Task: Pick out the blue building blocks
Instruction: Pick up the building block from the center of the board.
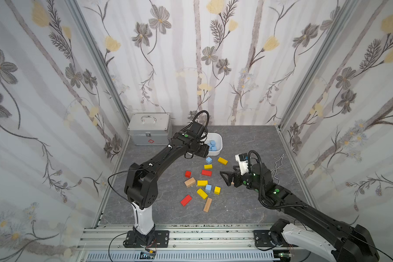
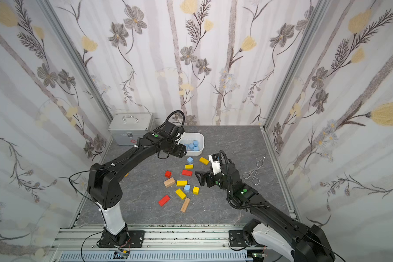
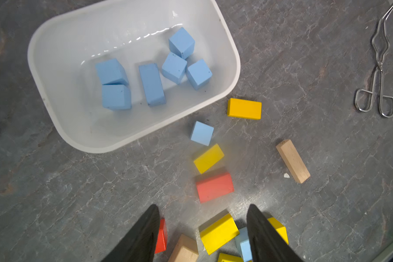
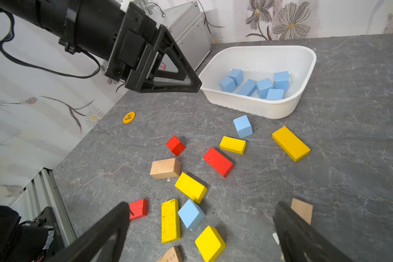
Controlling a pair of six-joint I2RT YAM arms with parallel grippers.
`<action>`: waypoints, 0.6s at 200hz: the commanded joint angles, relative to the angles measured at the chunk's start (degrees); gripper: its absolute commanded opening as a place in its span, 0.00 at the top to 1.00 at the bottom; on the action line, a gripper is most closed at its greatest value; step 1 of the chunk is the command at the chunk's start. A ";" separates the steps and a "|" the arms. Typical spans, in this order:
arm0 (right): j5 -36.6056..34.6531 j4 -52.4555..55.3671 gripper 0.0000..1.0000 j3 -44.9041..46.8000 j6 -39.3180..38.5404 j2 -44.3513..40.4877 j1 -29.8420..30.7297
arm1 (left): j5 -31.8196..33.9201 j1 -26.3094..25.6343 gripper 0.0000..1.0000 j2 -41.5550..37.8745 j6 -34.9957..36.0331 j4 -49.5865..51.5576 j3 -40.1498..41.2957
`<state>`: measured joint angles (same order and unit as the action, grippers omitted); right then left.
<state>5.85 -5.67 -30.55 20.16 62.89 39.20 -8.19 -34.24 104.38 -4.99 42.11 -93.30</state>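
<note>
The bench [image 1: 247,140] is a grey, marble-veined slab. Pale cloth walls [image 1: 213,56] printed with grey and yellow flowers close it on three sides. Metal posts [image 1: 97,56] stand in the back corners, and a metal rail [image 1: 202,236] along the front carries both arms. At the back left are one silver case [image 1: 149,131] and one white tub [image 3: 236,56]. One pair of metal tongs [image 3: 380,68] lies at the right, and one yellow disc [image 4: 129,117] lies near the left edge.

Eight blue blocks [image 3: 151,84] show. Six are inside the tub: five cubes and a bar. Two are loose on the bench: a cube [image 1: 209,160] just beside the tub and a cube [image 1: 208,187] in the scattered pile. Around them lie five yellow blocks [image 1: 222,161], three red blocks [image 1: 206,173] and three plain wooden blocks [image 1: 190,182].

The left hand [image 3: 202,206] hovers by the tub, its fingers partly apart, holding nothing. The right hand [image 1: 225,179] hangs at the pile's right edge, spread wide and empty.
</note>
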 commanded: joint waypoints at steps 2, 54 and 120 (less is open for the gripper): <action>-2.59 1.97 0.00 2.09 1.93 -2.67 0.99 | 0.41 -1.27 0.37 -3.55 -2.74 -2.42 4.77; -2.42 4.60 0.00 6.81 3.81 -6.59 2.64 | 0.52 -4.53 0.36 -11.01 -4.97 -3.44 14.83; 1.02 4.71 0.00 9.27 4.78 -4.60 4.54 | 0.00 -8.42 0.36 -15.60 -8.83 -7.93 26.00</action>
<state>5.13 -0.62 -21.61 24.08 57.25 43.11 -7.99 -41.82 89.69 -11.22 37.50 -69.54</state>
